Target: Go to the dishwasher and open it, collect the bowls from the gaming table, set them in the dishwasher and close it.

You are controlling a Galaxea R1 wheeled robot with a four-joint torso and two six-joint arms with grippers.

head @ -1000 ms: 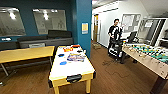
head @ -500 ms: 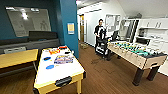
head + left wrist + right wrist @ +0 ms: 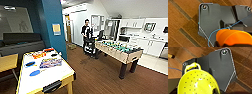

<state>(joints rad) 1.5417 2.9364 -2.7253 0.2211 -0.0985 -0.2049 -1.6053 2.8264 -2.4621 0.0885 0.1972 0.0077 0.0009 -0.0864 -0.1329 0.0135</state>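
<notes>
On the white table's (image 3: 62, 71) left side: blue paddle (image 3: 34, 73), blue-black paddle. Orange bowl (image 3: 233, 36) at left gripper, yellow bowl (image 3: 198, 83) at right gripper (grasp: cannot tell); loading outstanding.

Both wrists face down toward the floor; whether either pincer is closed cannot be told.
</notes>
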